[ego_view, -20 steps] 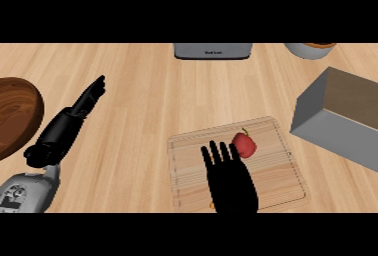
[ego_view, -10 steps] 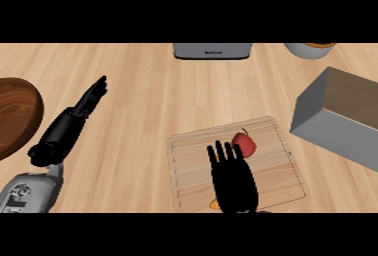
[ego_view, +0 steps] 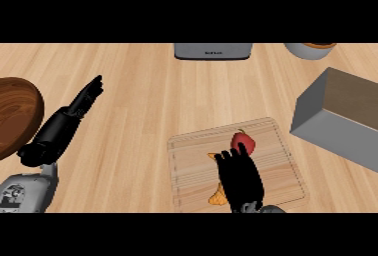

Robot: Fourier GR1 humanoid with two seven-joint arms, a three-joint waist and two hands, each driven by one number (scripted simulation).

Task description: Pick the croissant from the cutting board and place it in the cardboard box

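The golden-brown croissant [ego_view: 218,194] is lying on the pale wooden cutting board [ego_view: 284,165], mostly hidden under the black right hand [ego_view: 238,174], fingers slightly bent toward twelve o'clock; nothing grasped, the grey cardboard box [ego_view: 341,116] at two o'clock waiting; the left hand [ego_view: 72,113] resting open at nine o'clock

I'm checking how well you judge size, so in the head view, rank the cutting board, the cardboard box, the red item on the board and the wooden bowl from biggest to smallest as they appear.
1. Cutting board
2. Cardboard box, cut off at the right edge, so its rank against the board is unsure
3. Wooden bowl, also cut off, at the left edge
4. Red item, clearly smallest
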